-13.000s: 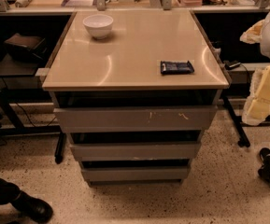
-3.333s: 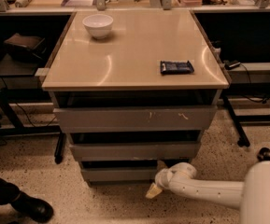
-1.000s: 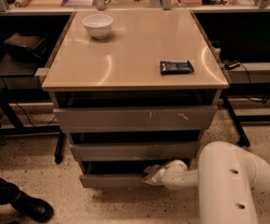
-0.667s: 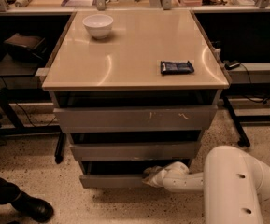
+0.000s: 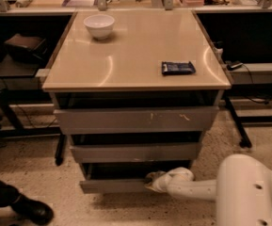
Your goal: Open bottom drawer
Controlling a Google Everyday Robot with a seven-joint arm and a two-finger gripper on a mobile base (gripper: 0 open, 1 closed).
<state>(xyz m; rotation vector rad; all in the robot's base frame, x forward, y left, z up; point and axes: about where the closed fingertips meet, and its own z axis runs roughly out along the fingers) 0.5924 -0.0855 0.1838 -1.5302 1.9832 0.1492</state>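
**Barely started: bottom drawer cracked open, gripper at its front**

The gripper [image 5: 150, 182] sits low at the cabinet's foot, against the right part of the bottom drawer [image 5: 112, 186], at the upper edge of its flat grey front. The white arm [image 5: 194, 189] reaches in from the lower right. Whether the gripper is spread or closed cannot be told here.

Progress, as a judgement: early. The bottom drawer front looks a little forward and slightly skewed, with a dark gap above it, and part of the box interior is exposed. Most of the pull is left.

The top drawer [image 5: 135, 119], with pale scratch marks, and the middle drawer [image 5: 135, 152] both look pushed in.

Containers:
- All three drawers: contents hidden.
- White bowl [image 5: 99, 25], at the far left of the tabletop [image 5: 135, 51]: looks empty, though the inside is only partly seen.
- Dark blue packet [image 5: 178, 68]: lies flat near the right edge, well apart from the bowl.

A dark shoe [image 5: 28, 209] rests on the floor at lower left.
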